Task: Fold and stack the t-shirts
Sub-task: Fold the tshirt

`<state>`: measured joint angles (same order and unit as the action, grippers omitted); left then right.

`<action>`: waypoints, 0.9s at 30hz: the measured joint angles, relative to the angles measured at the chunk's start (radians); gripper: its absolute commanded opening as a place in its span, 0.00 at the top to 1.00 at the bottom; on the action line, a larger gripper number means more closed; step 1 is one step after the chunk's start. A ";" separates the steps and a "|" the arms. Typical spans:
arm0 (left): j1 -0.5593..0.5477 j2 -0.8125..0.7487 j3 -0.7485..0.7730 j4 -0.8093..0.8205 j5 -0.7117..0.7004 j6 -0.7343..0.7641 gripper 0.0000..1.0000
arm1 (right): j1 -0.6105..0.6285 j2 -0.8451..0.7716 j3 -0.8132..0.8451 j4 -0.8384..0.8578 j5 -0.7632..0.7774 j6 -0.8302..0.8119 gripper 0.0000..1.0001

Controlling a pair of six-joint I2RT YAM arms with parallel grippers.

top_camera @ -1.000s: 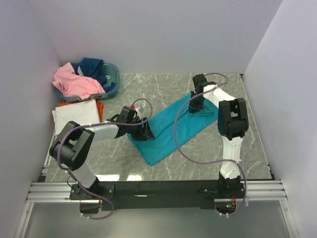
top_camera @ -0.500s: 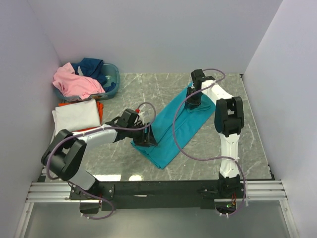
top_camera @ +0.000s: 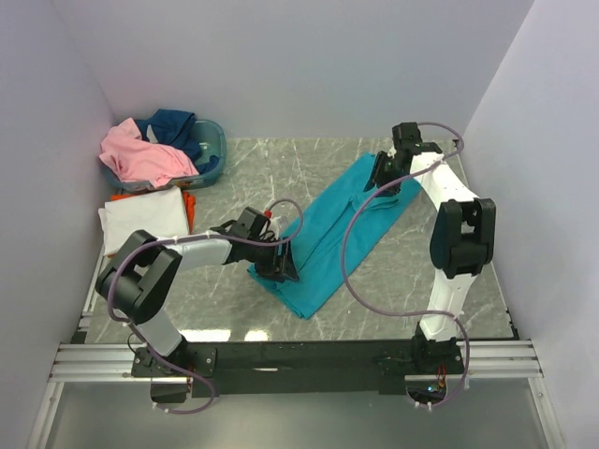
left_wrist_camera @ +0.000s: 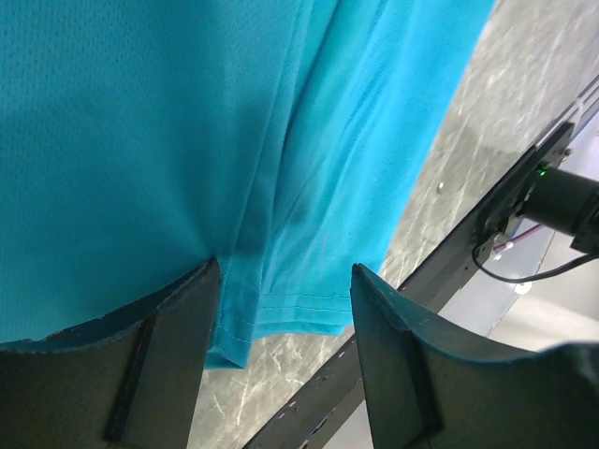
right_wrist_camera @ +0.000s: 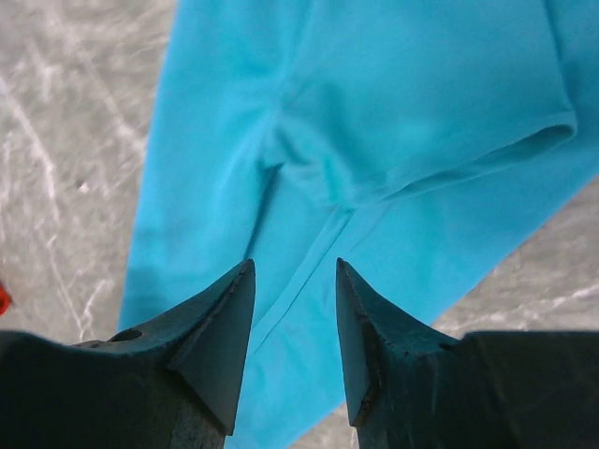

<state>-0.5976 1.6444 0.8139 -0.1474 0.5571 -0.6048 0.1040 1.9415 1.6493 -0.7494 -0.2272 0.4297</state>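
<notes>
Right hand (top_camera: pixel 384 176) has swung toward the upper right of the frame, its fingers apart over the sleeve end. The soft teal t-shirt (top_camera: pixel 329 234) lies as a long folded strip on the marbled grey desk (top_camera: pixel 281 168), running from lower left to upper right. The left hand (top_camera: pixel 281 266) sits at its lower hem, fingers apart. Bare desk lies to the strip's right.

The right claw (right_wrist_camera: pixel 294 271) hangs with fingers apart over the teal t-shirt (right_wrist_camera: pixel 402 94), spread on the marbled table (right_wrist_camera: pixel 75 140).
</notes>
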 measured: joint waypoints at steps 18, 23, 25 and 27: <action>-0.098 0.073 0.002 0.076 0.108 -0.035 0.36 | -0.040 0.312 0.156 0.011 0.000 0.041 0.53; -0.139 0.105 0.035 0.082 0.122 -0.044 0.36 | -0.038 0.377 0.272 -0.030 -0.003 0.043 0.53; -0.153 0.119 0.053 0.079 0.124 -0.046 0.36 | -0.036 0.409 0.331 -0.048 0.000 0.042 0.53; -0.165 0.136 0.076 0.071 0.126 -0.048 0.36 | -0.033 0.439 0.382 -0.059 0.003 0.041 0.53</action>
<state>-0.7628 1.7805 0.8902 -0.0761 0.6827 -0.6529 0.0708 2.3806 2.0312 -0.8085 -0.2245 0.4709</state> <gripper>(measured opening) 0.639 0.472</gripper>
